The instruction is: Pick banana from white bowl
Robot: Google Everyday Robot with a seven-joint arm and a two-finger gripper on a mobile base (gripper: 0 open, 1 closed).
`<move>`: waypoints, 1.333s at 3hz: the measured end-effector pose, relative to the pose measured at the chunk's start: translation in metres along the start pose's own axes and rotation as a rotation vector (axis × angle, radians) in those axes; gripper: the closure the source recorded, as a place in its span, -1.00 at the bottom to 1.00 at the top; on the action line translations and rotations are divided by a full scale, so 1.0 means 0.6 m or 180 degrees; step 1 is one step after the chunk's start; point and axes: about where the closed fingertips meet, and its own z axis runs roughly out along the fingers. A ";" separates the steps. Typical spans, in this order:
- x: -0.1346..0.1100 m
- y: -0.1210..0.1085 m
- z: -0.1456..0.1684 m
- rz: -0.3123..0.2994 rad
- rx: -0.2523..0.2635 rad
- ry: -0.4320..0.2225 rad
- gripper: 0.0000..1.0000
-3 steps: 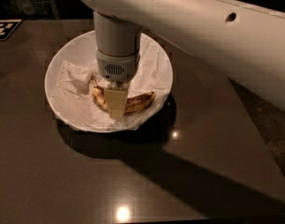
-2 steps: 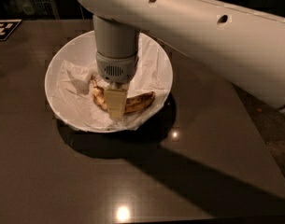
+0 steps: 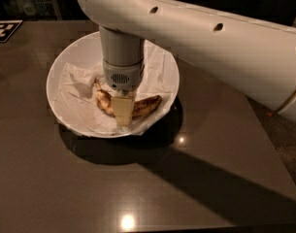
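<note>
- Gripper [image 3: 122, 114] lowered into the white bowl [image 3: 53, 89], planted over the middle of the banana [image 3: 148, 105].
- Cannot tell whether it clamps the fruit or merely stands around it: only one pale pad shows, in front of the banana and hiding its middle.
- Banana lying in the bowl on crumpled paper towel [image 3: 77, 89], one brown-speckled end poking out to the right of the pad, the other end curving out to the left and back.
- Just above the pad, a grey wrist housing [image 3: 121, 57] with a small slotted vent facing the camera.
- Thick white arm [image 3: 210, 38] stretching from the wrist up and away to the right, dotted with a row of dark round holes.
- Bowl resting on a dark glossy table [image 3: 138, 188], with two bright light reflections nearer the camera than the gripper.
- Far left of the gripper, at the table's back corner, a black-and-white patterned tag [image 3: 3, 30], cut off by the frame's edge; squares only, nothing that reads as words.
</note>
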 end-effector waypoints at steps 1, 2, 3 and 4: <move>0.010 0.003 0.012 0.0045 0.0087 0.0061 0.38; 0.010 0.003 0.012 0.0044 0.0088 0.0060 0.85; 0.009 0.016 -0.011 -0.0053 0.0090 -0.0177 1.00; 0.010 0.059 -0.086 -0.0305 0.0140 -0.0650 1.00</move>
